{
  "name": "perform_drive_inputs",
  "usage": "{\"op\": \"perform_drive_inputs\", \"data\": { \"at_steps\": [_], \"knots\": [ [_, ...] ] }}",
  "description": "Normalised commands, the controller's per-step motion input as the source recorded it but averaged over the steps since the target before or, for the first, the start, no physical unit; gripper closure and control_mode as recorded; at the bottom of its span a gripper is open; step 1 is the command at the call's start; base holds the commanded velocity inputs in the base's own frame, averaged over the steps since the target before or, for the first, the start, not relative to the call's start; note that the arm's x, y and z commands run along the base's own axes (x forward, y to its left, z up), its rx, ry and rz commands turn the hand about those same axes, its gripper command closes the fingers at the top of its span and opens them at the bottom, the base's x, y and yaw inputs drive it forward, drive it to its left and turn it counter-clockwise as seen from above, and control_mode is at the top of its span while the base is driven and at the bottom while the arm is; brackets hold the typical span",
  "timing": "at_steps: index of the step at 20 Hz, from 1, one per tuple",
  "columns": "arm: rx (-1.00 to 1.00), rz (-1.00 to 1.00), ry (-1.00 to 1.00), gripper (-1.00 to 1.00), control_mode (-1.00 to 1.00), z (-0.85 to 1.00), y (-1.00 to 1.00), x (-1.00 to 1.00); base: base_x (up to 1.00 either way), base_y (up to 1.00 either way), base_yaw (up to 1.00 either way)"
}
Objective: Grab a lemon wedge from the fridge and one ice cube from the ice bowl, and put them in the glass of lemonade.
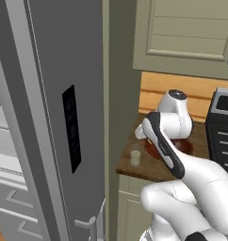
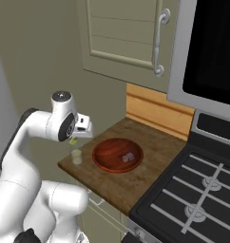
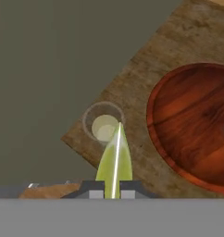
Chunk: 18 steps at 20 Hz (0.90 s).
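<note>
My gripper (image 3: 112,189) is shut on the lemon wedge (image 3: 114,157), a yellow-green sliver whose pointed tip reaches over the rim of the glass of lemonade (image 3: 103,124) below. In the right base view the gripper (image 2: 75,138) hangs just above the glass (image 2: 77,156), with a bit of the wedge (image 2: 73,140) showing under the hand. The glass (image 1: 135,155) stands at the counter's left front corner. The reddish-brown ice bowl (image 2: 118,155) sits right of the glass, holding an ice cube (image 2: 128,156). The grey fridge (image 1: 54,117) stands at left, its door swung open.
The wooden counter (image 2: 150,161) is small, ending at a beige wall panel (image 1: 117,94) on the left. A black stove (image 2: 197,190) adjoins it on the right. Beige upper cabinets (image 2: 124,33) hang above. My arm's wrist (image 1: 163,141) hides part of the bowl (image 1: 184,147).
</note>
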Motion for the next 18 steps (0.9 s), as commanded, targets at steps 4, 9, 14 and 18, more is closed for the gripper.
{"op": "perform_drive_inputs", "data": {
  "at_steps": [4,9,14,18],
  "knots": [
    [-0.03,0.0,0.03,1.0,-1.0,-0.38,0.01,0.37,0.0,0.0,0.0],
    [-0.05,0.0,0.0,1.0,-1.0,-0.14,0.08,0.2,0.0,0.0,0.0],
    [-0.04,0.0,0.0,1.0,-1.0,-0.07,0.07,0.23,0.0,0.0,0.0],
    [-0.02,0.0,0.0,1.0,-1.0,0.0,0.04,0.19,0.0,0.0,0.0]
  ]
}}
